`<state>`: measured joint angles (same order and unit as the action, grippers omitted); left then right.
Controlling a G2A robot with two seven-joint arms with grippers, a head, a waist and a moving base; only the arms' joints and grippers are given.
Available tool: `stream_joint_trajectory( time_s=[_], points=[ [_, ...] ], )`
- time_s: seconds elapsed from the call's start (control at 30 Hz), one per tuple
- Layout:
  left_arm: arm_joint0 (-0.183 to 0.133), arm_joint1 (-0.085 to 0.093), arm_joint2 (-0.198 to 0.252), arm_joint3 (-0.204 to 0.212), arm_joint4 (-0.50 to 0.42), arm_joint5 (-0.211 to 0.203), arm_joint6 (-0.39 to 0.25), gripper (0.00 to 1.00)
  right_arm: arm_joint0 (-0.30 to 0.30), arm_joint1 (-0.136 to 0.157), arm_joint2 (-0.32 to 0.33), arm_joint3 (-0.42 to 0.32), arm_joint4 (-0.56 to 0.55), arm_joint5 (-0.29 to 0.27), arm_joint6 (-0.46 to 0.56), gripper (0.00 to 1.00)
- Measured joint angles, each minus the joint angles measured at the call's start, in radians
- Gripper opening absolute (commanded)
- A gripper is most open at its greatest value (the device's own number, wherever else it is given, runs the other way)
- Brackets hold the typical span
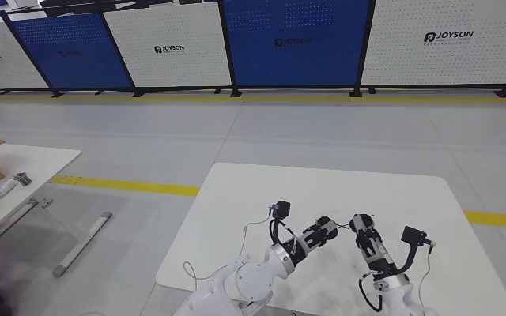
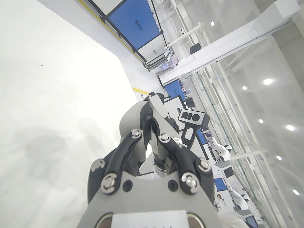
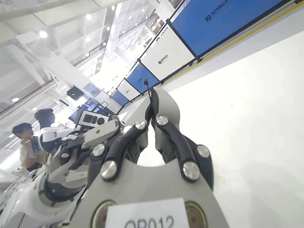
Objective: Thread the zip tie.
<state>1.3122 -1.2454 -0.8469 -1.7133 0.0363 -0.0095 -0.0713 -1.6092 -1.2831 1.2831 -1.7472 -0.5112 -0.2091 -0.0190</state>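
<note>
The black zip tie (image 3: 145, 81) sticks out past the tips of my right gripper (image 3: 152, 100), which is shut on its strip, the small square head uppermost. From above, the right gripper (image 1: 357, 222) and the left gripper (image 1: 330, 228) point at each other above the near part of the white table (image 1: 316, 189), a short gap apart. A thin dark stretch of zip tie (image 1: 343, 227) spans that gap. My left gripper (image 2: 152, 100) has its fingers pressed together, and the strip between the pads is hard to make out there.
A second white table (image 1: 32, 162) with small parts stands off to the left, with a grey bar (image 1: 83, 241) on the floor beside it. Blue and white pegboard panels (image 1: 296, 39) line the back behind a yellow floor line.
</note>
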Motion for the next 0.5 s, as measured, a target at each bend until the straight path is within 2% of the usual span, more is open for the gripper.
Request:
stream_joint_trajectory(
  time_s=[0.5],
  points=[
    [0.009, -0.004, -0.01, 0.002, 0.025, 0.007, -0.005, 0.0, -0.026, 0.002, 0.046, -0.016, 0.031, -0.02, -0.022, 0.0]
  ],
)
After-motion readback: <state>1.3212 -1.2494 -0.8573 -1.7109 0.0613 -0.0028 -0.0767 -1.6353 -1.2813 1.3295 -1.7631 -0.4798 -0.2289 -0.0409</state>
